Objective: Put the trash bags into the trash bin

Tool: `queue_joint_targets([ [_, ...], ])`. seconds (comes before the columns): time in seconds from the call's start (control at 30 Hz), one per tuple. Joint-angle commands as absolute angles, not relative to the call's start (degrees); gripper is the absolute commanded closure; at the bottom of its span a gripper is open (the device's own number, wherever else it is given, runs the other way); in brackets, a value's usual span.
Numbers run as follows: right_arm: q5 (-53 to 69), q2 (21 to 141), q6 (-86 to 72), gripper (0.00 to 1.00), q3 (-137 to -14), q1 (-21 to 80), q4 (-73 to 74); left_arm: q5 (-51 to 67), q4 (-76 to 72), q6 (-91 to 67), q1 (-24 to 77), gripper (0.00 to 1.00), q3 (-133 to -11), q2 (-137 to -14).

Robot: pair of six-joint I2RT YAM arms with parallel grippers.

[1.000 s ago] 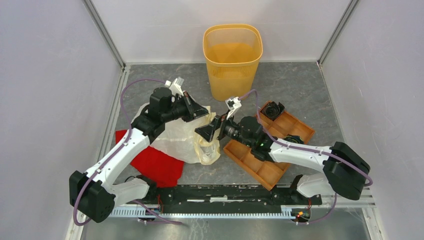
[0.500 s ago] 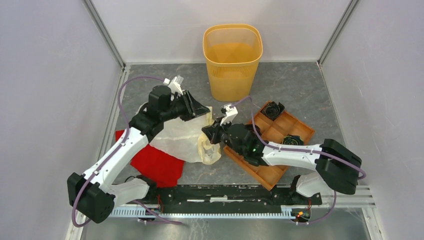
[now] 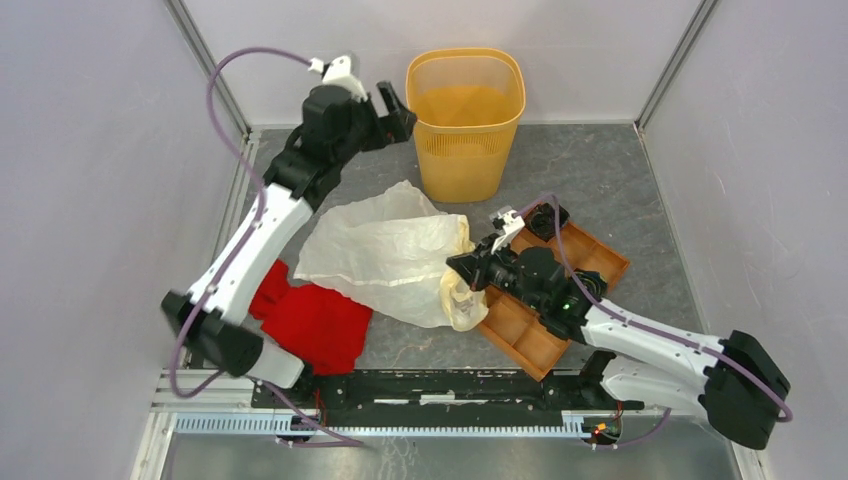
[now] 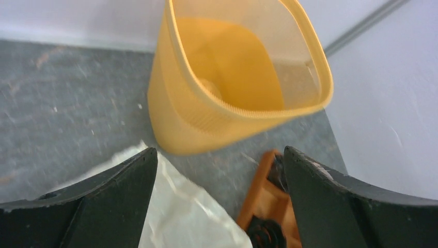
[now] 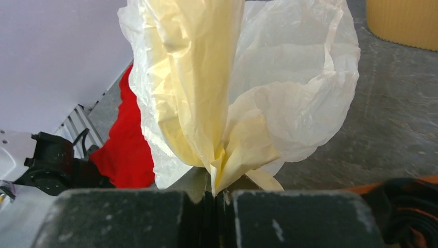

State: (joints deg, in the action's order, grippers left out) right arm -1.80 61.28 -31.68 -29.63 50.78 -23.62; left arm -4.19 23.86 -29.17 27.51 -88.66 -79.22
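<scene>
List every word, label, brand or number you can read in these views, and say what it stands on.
None can be read in any view.
The trash bin, the trash bag, the red cloth and the compartment tray show plain surfaces, with no print or label.

No writing, label, brand, number or sign could be read anywhere in these views.
</scene>
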Motion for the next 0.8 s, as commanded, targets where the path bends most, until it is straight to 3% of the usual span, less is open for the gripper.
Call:
queue_joint_targets([
  [0.0, 1.9, 54.8, -27.1, 1.0, -28.5, 49.7, -17.5, -11.7, 24.0, -24.0, 27.6, 0.04, -101.0, -91.6],
  [0.23, 8.2, 48.2, -21.5, 1.0, -30.6, 49.6, -6.1, -15.4, 28.1, -24.6, 27.8, 0.17, -119.5, -109.4],
  [0.4, 12.9, 41.8, -22.9, 1.0, -26.7, 49.6, -5.7, -16.8, 29.4, -22.7, 28.8, 0.28, -123.3, -113.3],
  [0.5, 12.3, 40.2, -21.1, 1.0, -27.2, 49.5, -2.9, -18.3, 30.5, -21.2, 29.6, 0.42, -123.4, -113.9],
  [0.57, 9.0, 38.7, -19.0, 1.0, -28.6, 49.6, -0.3, -19.7, 32.3, -20.9, 30.0, 0.55, -123.4, -113.8],
  [0.77, -4.8, 33.9, -14.2, 1.0, -34.5, 49.6, 6.3, -17.0, 36.8, -19.6, 30.2, 0.84, -122.8, -112.0],
])
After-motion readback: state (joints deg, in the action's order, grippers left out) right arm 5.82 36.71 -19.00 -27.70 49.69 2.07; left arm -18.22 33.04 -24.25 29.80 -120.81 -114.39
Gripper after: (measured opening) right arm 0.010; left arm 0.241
